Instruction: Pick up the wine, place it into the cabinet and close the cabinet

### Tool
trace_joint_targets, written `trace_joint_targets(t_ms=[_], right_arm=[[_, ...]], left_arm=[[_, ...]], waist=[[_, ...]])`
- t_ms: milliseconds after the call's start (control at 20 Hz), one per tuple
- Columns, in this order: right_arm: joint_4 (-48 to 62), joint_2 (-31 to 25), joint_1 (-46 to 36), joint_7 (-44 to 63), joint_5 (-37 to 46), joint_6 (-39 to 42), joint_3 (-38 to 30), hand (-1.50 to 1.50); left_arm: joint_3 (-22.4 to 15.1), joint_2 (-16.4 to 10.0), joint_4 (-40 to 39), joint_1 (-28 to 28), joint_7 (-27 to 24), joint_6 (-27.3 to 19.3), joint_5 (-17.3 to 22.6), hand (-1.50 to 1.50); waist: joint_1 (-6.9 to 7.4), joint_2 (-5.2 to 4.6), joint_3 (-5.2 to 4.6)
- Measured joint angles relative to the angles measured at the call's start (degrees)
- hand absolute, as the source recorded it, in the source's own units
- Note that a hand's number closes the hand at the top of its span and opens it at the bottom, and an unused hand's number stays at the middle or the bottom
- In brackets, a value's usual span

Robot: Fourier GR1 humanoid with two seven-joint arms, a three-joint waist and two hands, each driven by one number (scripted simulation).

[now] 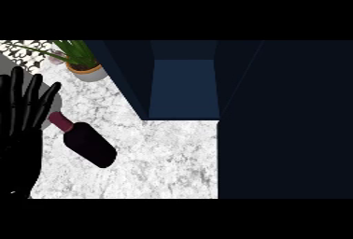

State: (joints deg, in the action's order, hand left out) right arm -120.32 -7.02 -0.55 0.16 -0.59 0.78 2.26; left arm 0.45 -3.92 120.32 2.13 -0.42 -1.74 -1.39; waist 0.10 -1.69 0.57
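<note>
Partly cropped, the left hand (17,127) rests beside the standing wine (89,144).

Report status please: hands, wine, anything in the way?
Left hand open, resting at left edge; right hand not in view. Wine standing on counter, unheld. Cabinet open, nothing blocking it.

left hand (18,122) | black all over | long slim fingers, faint sheen

Dark wine bottle (88,142) standing (neck upper-left), cabinet (185,88) open
</note>
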Motion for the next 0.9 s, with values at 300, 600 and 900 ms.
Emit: trace_joint_targets(t_ms=[300,600,900], right_arm=[[-1.8,1.2,4.6,-1.7,-0.3,0.1,0.8,-1.5],[-6.0,-0.1,8.8,4.0,-4.6,4.3,4.7,-1.5],[-14.5,-0.8,11.5,11.4,-5.7,4.6,7.5,-1.5]], left_arm=[[-0.2,-3.9,-1.7,-1.9,2.4,12.3,14.8,-1.5],[-2.7,-4.8,-2.9,-6.7,13.1,19.6,35.8,-1.5],[3.1,-11.2,3.0,-5.9,25.0,17.2,54.3,-1.5]], waist=[[-0.62,1.42,-0.51],[-0.62,1.78,-0.66],[-0.26,1.86,-0.6]])
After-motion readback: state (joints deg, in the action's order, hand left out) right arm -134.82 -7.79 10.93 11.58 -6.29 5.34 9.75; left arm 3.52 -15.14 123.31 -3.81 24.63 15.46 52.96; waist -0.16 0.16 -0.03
